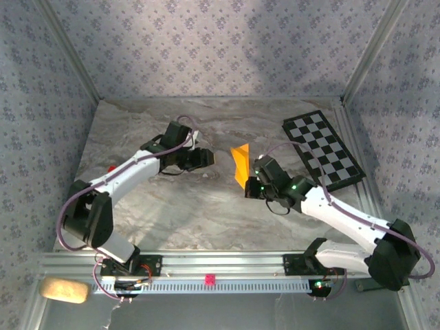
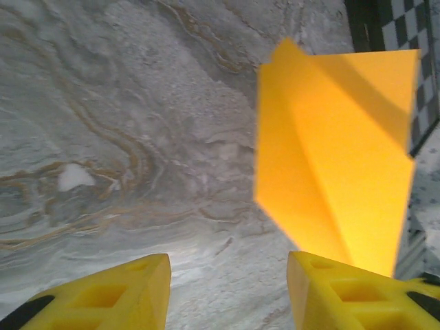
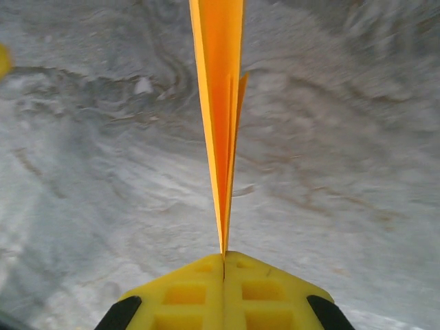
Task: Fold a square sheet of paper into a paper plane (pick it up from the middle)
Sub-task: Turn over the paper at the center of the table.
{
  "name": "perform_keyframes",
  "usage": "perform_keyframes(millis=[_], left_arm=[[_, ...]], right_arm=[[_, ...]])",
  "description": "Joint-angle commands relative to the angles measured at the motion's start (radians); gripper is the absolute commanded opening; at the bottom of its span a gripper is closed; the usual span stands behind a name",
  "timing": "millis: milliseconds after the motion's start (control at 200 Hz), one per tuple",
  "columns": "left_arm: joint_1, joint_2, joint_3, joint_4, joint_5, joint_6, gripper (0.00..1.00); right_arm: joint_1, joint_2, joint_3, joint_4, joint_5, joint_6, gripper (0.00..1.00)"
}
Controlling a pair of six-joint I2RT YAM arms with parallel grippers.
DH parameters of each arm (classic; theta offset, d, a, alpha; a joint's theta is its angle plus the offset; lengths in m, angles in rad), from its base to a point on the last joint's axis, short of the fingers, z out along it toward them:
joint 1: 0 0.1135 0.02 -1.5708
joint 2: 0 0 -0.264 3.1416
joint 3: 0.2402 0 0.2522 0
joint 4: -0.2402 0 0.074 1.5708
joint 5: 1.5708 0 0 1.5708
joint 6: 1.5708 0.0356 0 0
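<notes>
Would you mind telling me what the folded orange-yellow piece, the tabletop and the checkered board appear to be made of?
The folded orange-yellow sheet looks like thin matte paper: sharp creases, layered edges seen edge-on. The grey veined tabletop resembles marble, possibly a printed laminate. The black-and-white checkered board seems a flat rigid printed panel; material unclear.

I can't read any txt, labels, brand names or nos. in my cam views. The checkered board (image 1: 323, 149) carries just b/w squares, and the paper (image 1: 240, 165) is plain orange-yellow w/ no print.
</notes>
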Motion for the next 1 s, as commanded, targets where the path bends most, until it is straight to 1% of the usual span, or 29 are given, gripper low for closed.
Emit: perform_keyframes(millis=[0, 155, 280, 360, 435, 450, 565, 675, 750, 770, 810, 935, 995], left_arm=[[0.019, -0.062, -0.013, -0.068, -0.101, 0.052, 0.48], [0.034, -0.082, -0.026, -0.075, -0.135, 0.049, 0.48], [0.046, -0.099, -0.050, -0.077, -0.166, 0.036, 0.48], [0.062, -0.116, -0.070, -0.079, -0.183, 0.020, 0.48], [0.083, -0.136, -0.088, -0.079, -0.202, 0.005, 0.48], [0.088, -0.138, -0.092, -0.079, -0.204, 0.002, 0.49], [0.133, -0.161, -0.114, -0.083, -0.208, -0.015, 0.49], [0.171, -0.177, -0.133, -0.083, -0.204, -0.026, 0.50], [0.191, -0.181, -0.141, -0.084, -0.196, -0.025, 0.50], [0.196, -0.182, -0.143, -0.085, -0.193, -0.026, 0.51], [0.204, -0.183, -0.146, -0.085, -0.186, -0.026, 0.51], [0.219, -0.191, -0.157, -0.087, -0.160, -0.028, 0.51], [0.222, -0.199, -0.169, -0.080, -0.137, -0.028, 0.52]], right_arm=[[0.000, 0.012, 0.069, -0.238, 0.192, -0.112, 0.04], [0.027, 0.121, 0.184, -0.445, 0.347, -0.116, 0.03], [0.089, 0.242, 0.281, -0.622, 0.535, -0.049, 0.03], [0.125, 0.325, 0.335, -0.710, 0.597, -0.004, 0.03], [0.157, 0.392, 0.351, -0.741, 0.625, 0.007, 0.04], [0.165, 0.410, 0.385, -0.744, 0.626, 0.007, 0.04], [0.212, 0.517, 0.424, -0.739, 0.625, -0.021, 0.04], [0.269, 0.611, 0.457, -0.680, 0.575, -0.080, 0.04], [0.303, 0.654, 0.474, -0.603, 0.497, -0.116, 0.05], [0.313, 0.664, 0.476, -0.581, 0.478, -0.159, 0.06], [0.328, 0.683, 0.481, -0.540, 0.446, -0.180, 0.07], [0.341, 0.758, 0.519, -0.482, 0.354, -0.179, 0.10], [0.341, 0.781, 0.538, -0.450, 0.297, -0.183, 0.13]])
